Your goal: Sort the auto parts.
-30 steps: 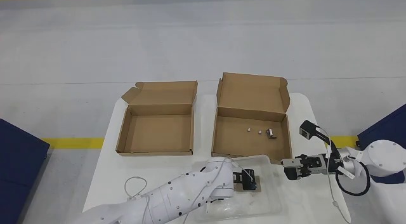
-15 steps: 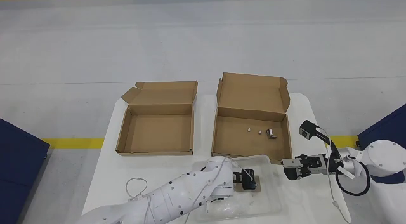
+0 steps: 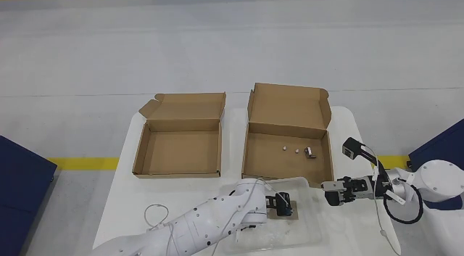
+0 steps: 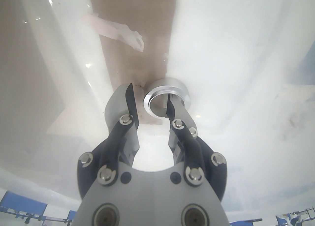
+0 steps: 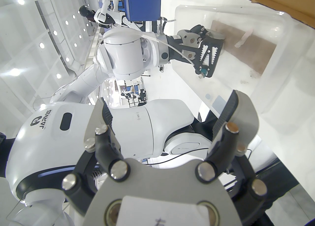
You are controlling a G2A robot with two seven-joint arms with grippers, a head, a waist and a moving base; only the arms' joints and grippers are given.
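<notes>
Now we're down in the clear plastic bin (image 3: 308, 223), which sits at the near edge of the worktop (image 3: 232, 151), and the pick is on. The left gripper (image 4: 150, 96) is low over the bin floor. Its jaws are partly apart and straddle one wall of a metal ring (image 4: 172, 83), with one finger (image 4: 131, 104) outside the rim and the other dipped into the bore. Nothing is pinched yet; there's a gap between the outer pad and the rim.

The ring stands flat on the bin floor at the edge of a brown cardboard liner (image 4: 133, 15). A pale translucent plastic clip (image 4: 115, 31) lies on that liner, apart from the ring. The right gripper (image 5: 169, 100) hangs just outside the bin, toward the worktop's right edge, jaws wide and holding nothing.

As I read it, the step is grasping the ring, not carrying it. The next move calls for closing squarely on that thin wall without nudging the ring sideways, since smooth metal looks apt to slip. After that comes a lift high enough to clear the bin's wall and a carry toward the far edge.

Two open cardboard boxes wait there. The right box (image 3: 286, 165) already holds a few small parts (image 3: 309, 151). The left box (image 3: 177, 153) sits beside it, and I can't tell which one the ring belongs in.

As for writing, I can read none on the ring, bin or boxes.
</notes>
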